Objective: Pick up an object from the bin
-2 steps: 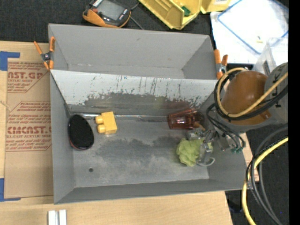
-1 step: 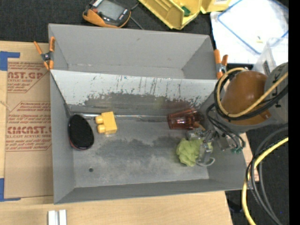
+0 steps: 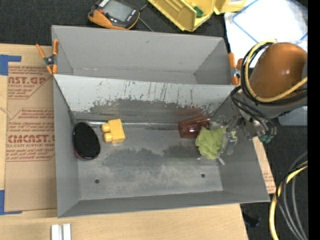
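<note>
Four things lie in the bin [image 3: 150, 49], and the hand [image 3: 227, 135] sits against the crumpled green lump [image 3: 210, 143], its grip impossible to tell, so I'd close on the lump's middle, clear of the dark red piece [image 3: 192, 127] just beside it; yellow block [image 3: 114, 131] and black oval [image 3: 86, 140] lie well apart from it.

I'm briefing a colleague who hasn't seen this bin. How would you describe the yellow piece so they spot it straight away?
Find the grey metal bin and look to the left end of its floor, by the back wall. The yellow block lies there, just right of a black oval thing. It alone in the bin is bright yellow and boxy.
</note>
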